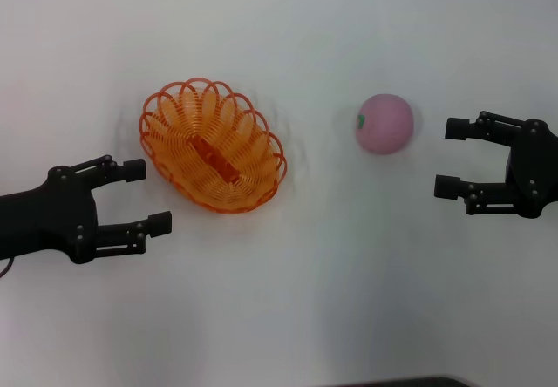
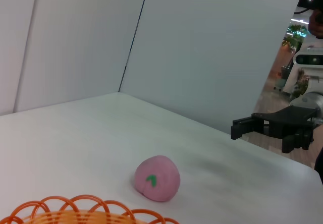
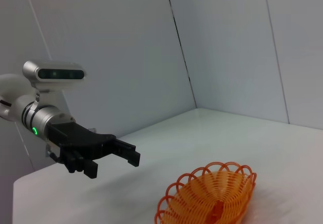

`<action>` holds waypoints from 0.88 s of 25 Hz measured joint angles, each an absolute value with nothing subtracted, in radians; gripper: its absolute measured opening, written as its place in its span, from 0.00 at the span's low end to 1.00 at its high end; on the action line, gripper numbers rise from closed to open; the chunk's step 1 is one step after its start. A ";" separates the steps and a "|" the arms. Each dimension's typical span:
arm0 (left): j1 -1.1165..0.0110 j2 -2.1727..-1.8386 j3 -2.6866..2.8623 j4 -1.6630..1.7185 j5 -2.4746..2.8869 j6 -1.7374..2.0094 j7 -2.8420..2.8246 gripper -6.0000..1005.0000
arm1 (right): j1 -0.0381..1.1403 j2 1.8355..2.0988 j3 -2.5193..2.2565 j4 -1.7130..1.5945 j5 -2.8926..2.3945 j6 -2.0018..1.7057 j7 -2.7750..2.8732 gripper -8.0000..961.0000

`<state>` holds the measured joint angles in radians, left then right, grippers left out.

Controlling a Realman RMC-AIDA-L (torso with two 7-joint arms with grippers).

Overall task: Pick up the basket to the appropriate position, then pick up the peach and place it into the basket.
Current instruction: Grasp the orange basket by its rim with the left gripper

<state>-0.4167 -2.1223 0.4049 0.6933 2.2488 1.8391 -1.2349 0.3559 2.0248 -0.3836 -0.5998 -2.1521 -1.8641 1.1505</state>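
Basket (image 1: 213,145) position: on the white table (image 1: 349,282), left of centre in the head view, tilted on a diagonal, with its solid orange centre strip visible. Peach (image 1: 384,123) position: on the table to the right of the basket, well apart from it, green mark facing the basket side.

The head view alone shows both grippers together. The left gripper (image 1: 146,197) sits just beside the basket's near-left rim, not touching it, fingers spread apart and holding nothing. The right gripper (image 1: 452,158) sits near the peach on its right, clear of it, fingers likewise apart and holding nothing.

The left wrist view shows only the basket's scalloped rim (image 2: 86,210), the peach (image 2: 157,178) beyond it and the right gripper (image 2: 241,126) farther off. The right wrist view shows the basket (image 3: 212,198) and the left gripper (image 3: 128,153), but not the peach.
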 joint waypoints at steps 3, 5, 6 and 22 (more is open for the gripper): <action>-0.418 -2.122 0.405 0.693 2.247 1.839 -1.235 0.90 | 0.356 2.025 -0.383 -0.599 -2.152 -1.865 1.151 0.98; -0.419 -2.122 0.405 0.693 2.244 1.839 -1.235 0.90 | 0.356 2.026 -0.383 -0.598 -2.152 -1.867 1.152 0.98; -0.419 -2.122 0.405 0.693 2.244 1.839 -1.235 0.90 | 0.356 2.026 -0.382 -0.598 -2.152 -1.869 1.152 0.98; -0.428 -2.120 0.404 0.693 2.241 1.846 -1.236 0.90 | 0.357 2.028 -0.386 -0.598 -2.152 -1.867 1.152 0.98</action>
